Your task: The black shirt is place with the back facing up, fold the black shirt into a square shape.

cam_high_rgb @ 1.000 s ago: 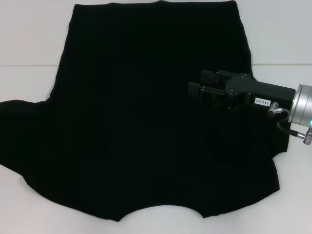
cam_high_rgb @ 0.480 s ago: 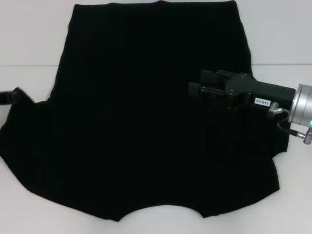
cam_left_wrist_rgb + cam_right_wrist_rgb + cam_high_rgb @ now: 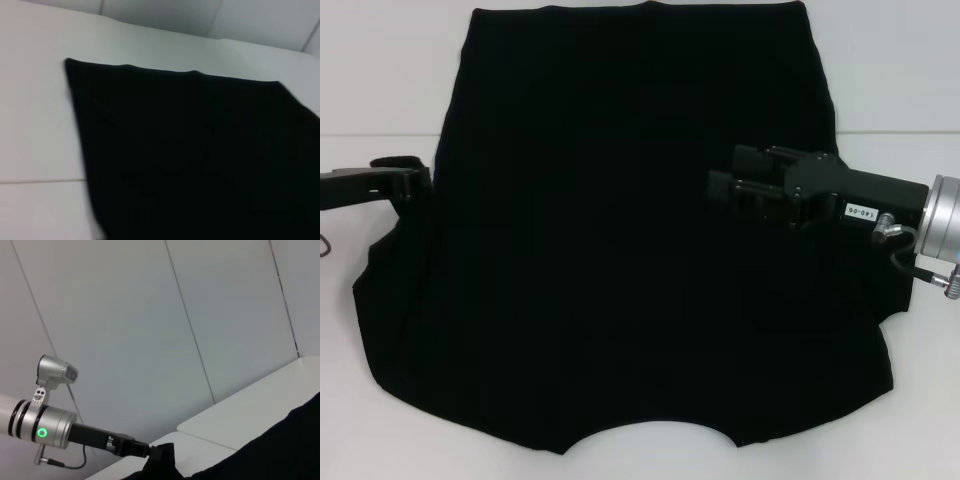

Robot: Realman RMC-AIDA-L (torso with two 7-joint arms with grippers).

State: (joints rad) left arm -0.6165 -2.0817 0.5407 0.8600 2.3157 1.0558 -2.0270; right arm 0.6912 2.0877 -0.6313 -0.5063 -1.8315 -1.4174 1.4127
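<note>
Folding only begun: black shirt spread on white table, right sleeve already turned in, left sleeve being lifted by left gripper, jaws pinching cloth at shirt's edge. Right gripper over right side, jaws: cannot tell. Small label on right gripper, approx. "140-06", not sure.

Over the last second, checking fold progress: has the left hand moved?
Yes. The left hand has come in from the table's left side, carrying the plain black cloth shirt's left sleeve inward toward its body.
</note>
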